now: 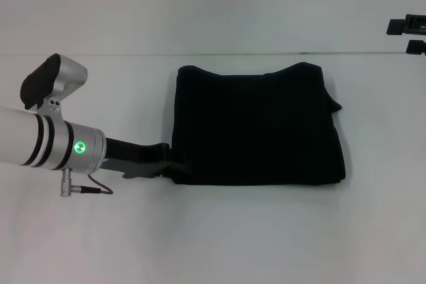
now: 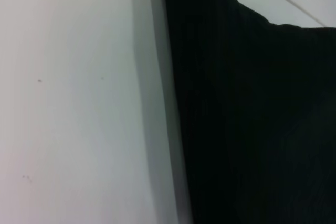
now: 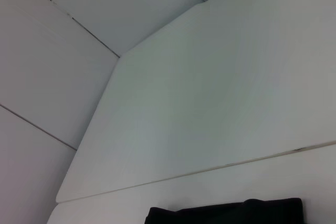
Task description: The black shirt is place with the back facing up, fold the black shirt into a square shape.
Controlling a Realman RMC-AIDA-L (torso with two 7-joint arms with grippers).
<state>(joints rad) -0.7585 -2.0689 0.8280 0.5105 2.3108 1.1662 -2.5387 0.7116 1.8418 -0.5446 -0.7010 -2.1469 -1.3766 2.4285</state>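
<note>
the white table (image 1: 219, 237) fills most of the head view, and on it the black shirt (image 1: 256, 124) lies folded into a thick, roughly square block a little right of centre. its far edge dips in the middle between two raised corners, and a small flap of cloth juts out on its right side. the near edge shows stacked layers. no lettering shows on the upward face.

the left arm reaches in from the left, low over the table, and the left gripper (image 1: 174, 162) sits right at the shirt's near-left corner — its black fingers run into the black cloth there, so whether they are spread, pressed together or pinching the fabric cannot be told. the left wrist view shows only the shirt's folded side edge (image 2: 252, 119) lying on the table, with none of the fingers.

the right gripper (image 1: 409, 34) is well apart from the shirt, at the far right edge of the head view — only a bit of it shows, and its fingers stand open.
</note>
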